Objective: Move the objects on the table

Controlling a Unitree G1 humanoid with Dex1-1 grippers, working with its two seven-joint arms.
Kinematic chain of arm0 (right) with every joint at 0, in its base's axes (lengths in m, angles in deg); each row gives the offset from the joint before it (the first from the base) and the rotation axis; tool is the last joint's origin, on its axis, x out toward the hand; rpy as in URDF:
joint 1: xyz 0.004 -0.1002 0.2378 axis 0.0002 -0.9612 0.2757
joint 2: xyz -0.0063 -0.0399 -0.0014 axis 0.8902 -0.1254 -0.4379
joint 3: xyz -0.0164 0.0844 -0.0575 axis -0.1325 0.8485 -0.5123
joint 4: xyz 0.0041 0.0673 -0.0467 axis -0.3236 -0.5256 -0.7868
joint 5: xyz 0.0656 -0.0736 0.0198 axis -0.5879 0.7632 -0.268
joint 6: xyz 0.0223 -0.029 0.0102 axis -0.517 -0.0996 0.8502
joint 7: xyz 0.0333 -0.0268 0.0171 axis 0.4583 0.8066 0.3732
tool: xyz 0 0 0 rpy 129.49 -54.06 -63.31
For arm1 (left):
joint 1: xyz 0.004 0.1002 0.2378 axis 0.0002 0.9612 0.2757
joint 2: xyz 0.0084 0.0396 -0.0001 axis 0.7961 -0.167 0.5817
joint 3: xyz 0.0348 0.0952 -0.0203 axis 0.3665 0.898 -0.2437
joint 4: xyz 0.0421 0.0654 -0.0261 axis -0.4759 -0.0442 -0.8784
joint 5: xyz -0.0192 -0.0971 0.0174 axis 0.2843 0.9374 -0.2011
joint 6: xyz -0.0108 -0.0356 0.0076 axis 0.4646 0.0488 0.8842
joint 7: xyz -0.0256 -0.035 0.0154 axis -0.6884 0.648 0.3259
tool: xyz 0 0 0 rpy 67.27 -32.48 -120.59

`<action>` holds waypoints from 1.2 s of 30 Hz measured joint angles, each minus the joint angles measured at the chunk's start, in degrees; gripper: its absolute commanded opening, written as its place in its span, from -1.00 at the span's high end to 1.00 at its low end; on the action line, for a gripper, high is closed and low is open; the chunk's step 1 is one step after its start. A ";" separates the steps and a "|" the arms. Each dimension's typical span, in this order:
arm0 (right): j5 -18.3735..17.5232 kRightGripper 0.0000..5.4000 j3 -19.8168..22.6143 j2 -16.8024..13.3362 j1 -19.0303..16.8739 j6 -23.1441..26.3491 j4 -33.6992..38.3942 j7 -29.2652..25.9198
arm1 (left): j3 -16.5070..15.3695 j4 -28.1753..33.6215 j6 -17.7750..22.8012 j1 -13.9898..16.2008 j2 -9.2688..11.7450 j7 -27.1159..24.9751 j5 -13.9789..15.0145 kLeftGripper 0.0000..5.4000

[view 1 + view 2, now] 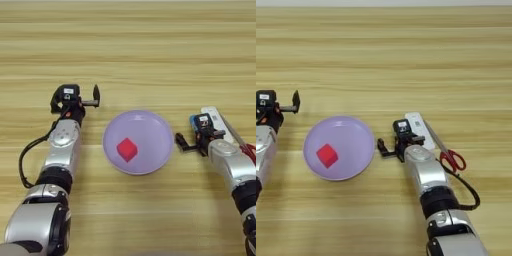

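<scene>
Red cube (127, 149) sits inside the lavender plate (155, 131), a bit left of the plate's centre, resting flat on the dish floor. Plate lies on the wooden table (130, 55), between the two arms.

Right gripper (387, 148) is just off the plate's right rim, near it but not touching, fingers pointing away from the robot, past the plate. Only one black finger clearly reads, but the gripper is open. Nothing visibly held.

Left gripper (89, 99) is up-left of the plate, beside the rim, wrist pointing away from the robot. One finger (96, 94) stands out to the right on a thin bar. Jaws wide open too. No object in it.

Blue tube: a blue patch shows just behind the right wrist, but I can't confirm it's the tube or part of the arm. A white flat bar-shaped thing (420, 130) lies right behind the right wrist, long axis running away and slightly left to near and right. Red-handled scissors (448, 155) lie just right of it, roughly parallel, handles toward the robot.

Key relation: cube lies left of the right gripper, across the plate rim. It lies down-right of the left gripper. Both are about equally near; the right one is aimed at the blue patch beside the plate, not at the plate's edge.
</scene>
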 measured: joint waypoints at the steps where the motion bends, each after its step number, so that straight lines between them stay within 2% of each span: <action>1: 0.07 -1.00 0.02 -0.02 0.31 -0.52 -0.64 0.10 | 0.00 0.04 0.00 0.00 0.00 -0.01 0.00 -0.99; 10: 0.38 -1.00 -0.40 -0.03 2.05 -1.97 -3.83 0.14 | -0.01 0.12 0.01 0.00 0.00 -0.03 0.01 -0.99; 36: 0.35 -0.08 -0.71 0.02 2.45 -2.95 -4.82 -0.53 | -0.08 0.11 0.01 -0.02 0.00 -0.04 0.03 -1.00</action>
